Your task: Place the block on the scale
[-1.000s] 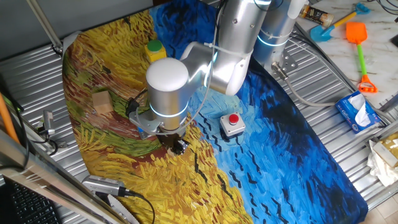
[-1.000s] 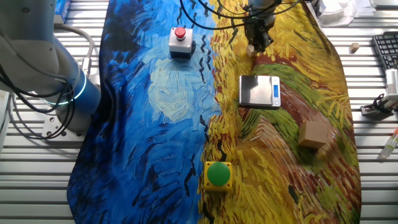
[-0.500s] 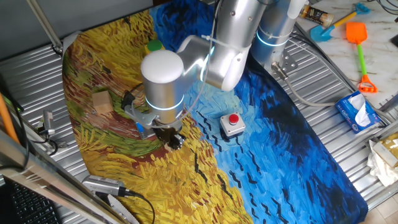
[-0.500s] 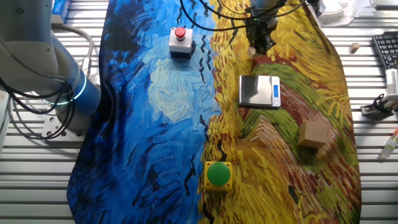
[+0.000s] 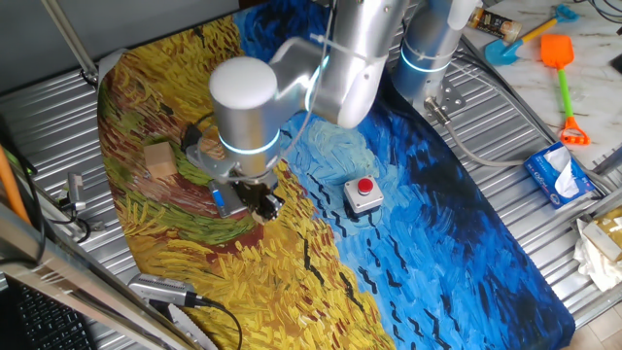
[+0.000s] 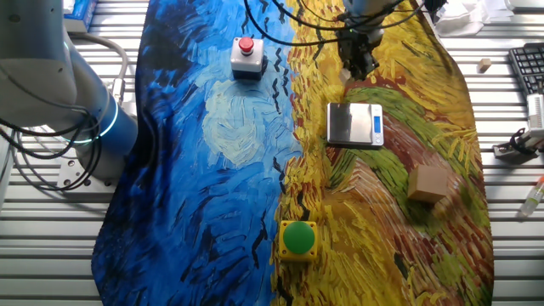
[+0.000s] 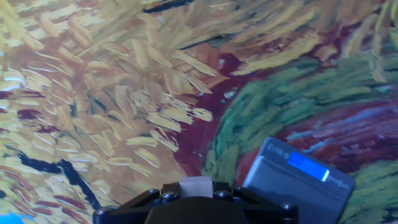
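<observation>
Painted cloth in blue and yellow brushstrokes (image 6: 212,136) is spread over the tabletop (image 5: 544,209), whose ribbed metal is seen at the edges. In one fixed view the arm (image 5: 292,87) is bent low over the yellow half, and the gripper (image 5: 260,205) is seen just above the cloth; the scale is partly hidden behind the arm there, its blue display and part of its grey body being visible beside the wrist. In the other fixed view the scale (image 6: 354,124) is fully seen, flat on the cloth with its blue strip on one edge, and the gripper (image 6: 357,61) is seen near it, apart from its top. The block (image 7: 196,186) is shown best in the hand view, as a pale cube clamped between the fingers at the lower edge of the picture, held above the cloth. In that view the scale (image 7: 298,182) lies just beside the gripper, to the right, with its lit blue display facing up.

A larger wooden block (image 6: 429,184) lies on the yellow area, well apart from the scale. A grey box with a red button (image 5: 362,192) and a yellow box with a green button (image 6: 297,239) are also noted on the cloth.
</observation>
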Action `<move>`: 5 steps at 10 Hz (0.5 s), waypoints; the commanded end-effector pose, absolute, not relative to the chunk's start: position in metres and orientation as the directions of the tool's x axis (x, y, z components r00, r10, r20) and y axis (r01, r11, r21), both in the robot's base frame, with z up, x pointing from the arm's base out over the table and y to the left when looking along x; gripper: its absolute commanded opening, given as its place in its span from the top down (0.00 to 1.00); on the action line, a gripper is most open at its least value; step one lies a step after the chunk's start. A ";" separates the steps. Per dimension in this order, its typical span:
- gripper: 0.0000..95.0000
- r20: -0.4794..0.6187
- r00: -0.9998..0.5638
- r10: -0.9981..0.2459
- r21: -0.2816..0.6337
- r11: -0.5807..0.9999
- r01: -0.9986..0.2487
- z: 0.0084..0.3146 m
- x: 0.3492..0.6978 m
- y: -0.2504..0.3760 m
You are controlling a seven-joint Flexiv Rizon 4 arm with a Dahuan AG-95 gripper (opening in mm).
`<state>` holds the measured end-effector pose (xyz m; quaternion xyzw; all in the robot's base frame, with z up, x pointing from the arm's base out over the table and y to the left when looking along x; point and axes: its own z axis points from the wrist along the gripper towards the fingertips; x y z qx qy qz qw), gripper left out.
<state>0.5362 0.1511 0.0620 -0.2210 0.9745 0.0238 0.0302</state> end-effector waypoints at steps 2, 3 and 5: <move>1.00 -0.074 -0.897 -0.436 0.038 0.897 -0.440 0.062 0.535 0.136; 1.00 -0.075 -0.894 -0.442 0.039 0.895 -0.445 0.063 0.534 0.128; 1.00 -0.074 -0.894 -0.442 0.039 0.895 -0.445 0.067 0.533 0.121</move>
